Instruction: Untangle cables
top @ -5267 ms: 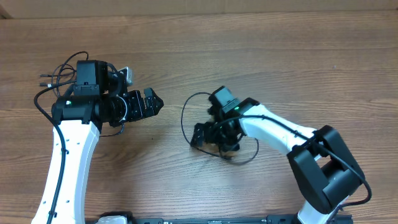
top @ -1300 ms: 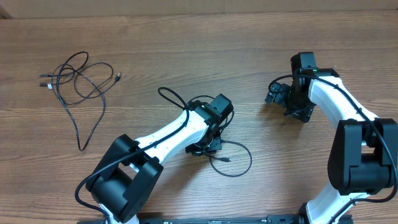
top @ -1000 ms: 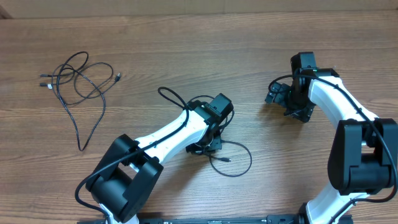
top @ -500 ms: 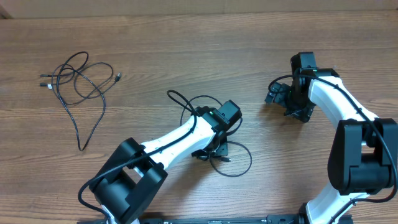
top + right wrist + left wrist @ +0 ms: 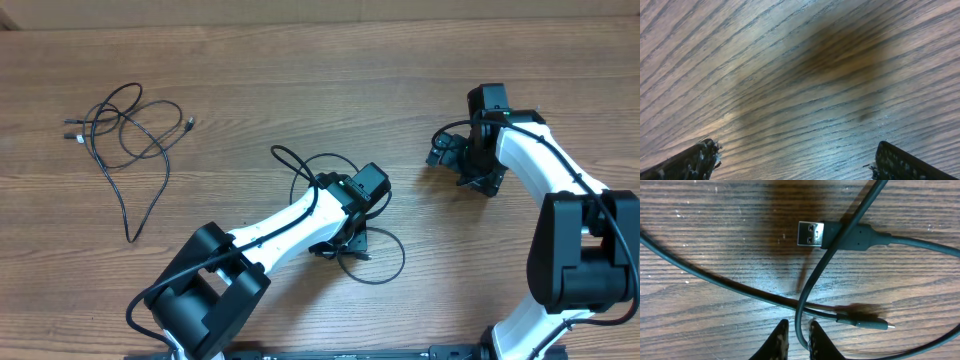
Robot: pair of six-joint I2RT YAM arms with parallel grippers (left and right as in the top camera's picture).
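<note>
Two sets of black cables lie on the wooden table. One loose tangle (image 5: 128, 128) sits at the far left. A second cable loop (image 5: 403, 258) lies at the centre, around and under my left gripper (image 5: 343, 243). In the left wrist view the left gripper (image 5: 797, 327) has its jaws closed to a narrow slot around this cable (image 5: 830, 255), which lies against the right finger. A USB plug (image 5: 812, 233) and a small plug (image 5: 870, 325) rest on the wood beyond the fingers. My right gripper (image 5: 455, 165) stands wide open at the right; the right wrist view shows only bare wood at the right gripper (image 5: 800, 162).
The left arm's own thicker cord (image 5: 290, 165) arches above the table near the centre. The table's far edge (image 5: 320, 22) runs along the top of the overhead view. Bare wood lies between the two cable groups.
The left gripper has shifted well to the right and down, onto the central loop, and its jaws have narrowed greatly. The right arm has moved from the centre to the right.
</note>
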